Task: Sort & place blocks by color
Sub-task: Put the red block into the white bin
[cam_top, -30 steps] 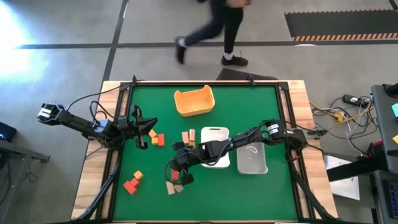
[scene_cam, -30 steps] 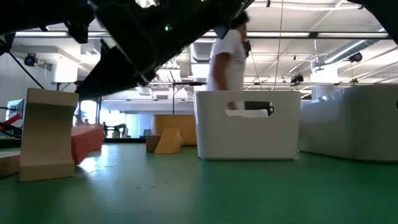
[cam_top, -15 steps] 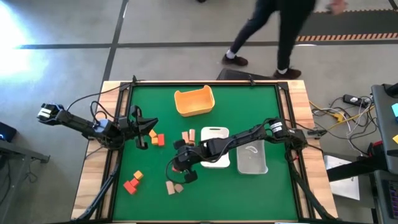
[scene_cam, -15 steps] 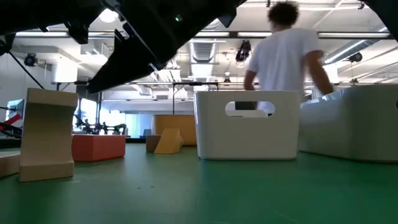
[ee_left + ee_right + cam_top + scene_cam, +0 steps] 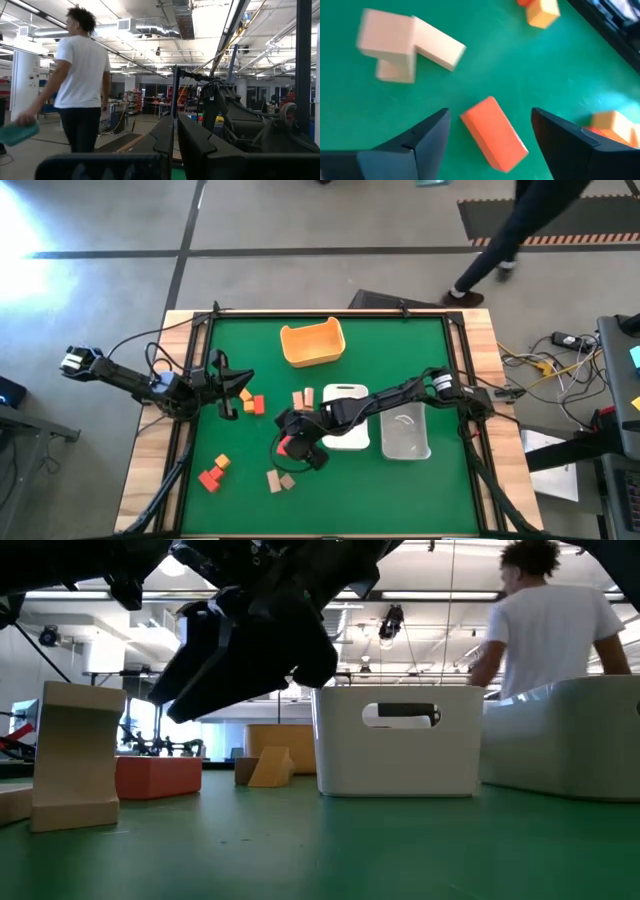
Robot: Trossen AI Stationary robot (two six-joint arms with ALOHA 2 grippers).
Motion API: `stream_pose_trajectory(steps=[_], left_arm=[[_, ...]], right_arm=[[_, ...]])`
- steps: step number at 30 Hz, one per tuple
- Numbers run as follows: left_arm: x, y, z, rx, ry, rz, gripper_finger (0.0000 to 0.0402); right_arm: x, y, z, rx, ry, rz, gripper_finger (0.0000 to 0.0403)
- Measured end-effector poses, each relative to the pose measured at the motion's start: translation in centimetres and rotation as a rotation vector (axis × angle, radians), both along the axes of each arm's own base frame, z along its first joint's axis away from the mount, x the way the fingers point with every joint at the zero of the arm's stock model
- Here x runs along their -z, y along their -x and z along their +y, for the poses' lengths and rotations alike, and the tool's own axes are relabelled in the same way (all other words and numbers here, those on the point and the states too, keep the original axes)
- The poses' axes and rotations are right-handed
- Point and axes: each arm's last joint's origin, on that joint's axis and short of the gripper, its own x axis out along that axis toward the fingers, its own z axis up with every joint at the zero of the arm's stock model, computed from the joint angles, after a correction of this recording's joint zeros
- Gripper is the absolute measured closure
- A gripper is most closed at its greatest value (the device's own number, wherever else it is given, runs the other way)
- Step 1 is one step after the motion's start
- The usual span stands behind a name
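A red-orange block [image 5: 495, 140] lies on the green table between the two spread fingers of my right gripper [image 5: 490, 132], with a gap on either side. In the high view this gripper [image 5: 290, 448] is at the table's middle, left of the white tray [image 5: 346, 394]. Tan blocks [image 5: 405, 47] lie just beyond it, also seen in the high view [image 5: 280, 480]. More orange and red blocks [image 5: 213, 472] lie near the left front, and others [image 5: 250, 402] by my left gripper [image 5: 236, 385], which waits shut at the table's left side.
A yellow-orange tub [image 5: 313, 342] stands at the far middle. The clear tray [image 5: 405, 442] sits right of the white tray. Tan and orange blocks [image 5: 303, 398] lie beside the white tray's far left corner. A person walks on the floor beyond the table's far right.
My right gripper has rolled about its own axis and opened above the red-orange block. The block lay at another angle on the table a second ago. The person behind the table has walked toward the right.
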Motion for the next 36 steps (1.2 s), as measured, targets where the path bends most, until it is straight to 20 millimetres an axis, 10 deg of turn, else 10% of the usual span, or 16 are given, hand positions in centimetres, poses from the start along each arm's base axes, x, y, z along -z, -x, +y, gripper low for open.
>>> stream_pose_trajectory(steps=[22, 36], left_arm=[[0.1, 0.0, 0.0, -0.006, -0.005, 0.007, 0.0393], [0.1, 0.0, 0.0, -0.02, 0.0, 0.01, 0.0393]], right_arm=[[5.3, -1.6, -2.8, 0.032, -0.028, 0.035, 0.0143], [4.4, -2.6, -3.4, 0.123, -0.126, 0.034, 0.0226]])
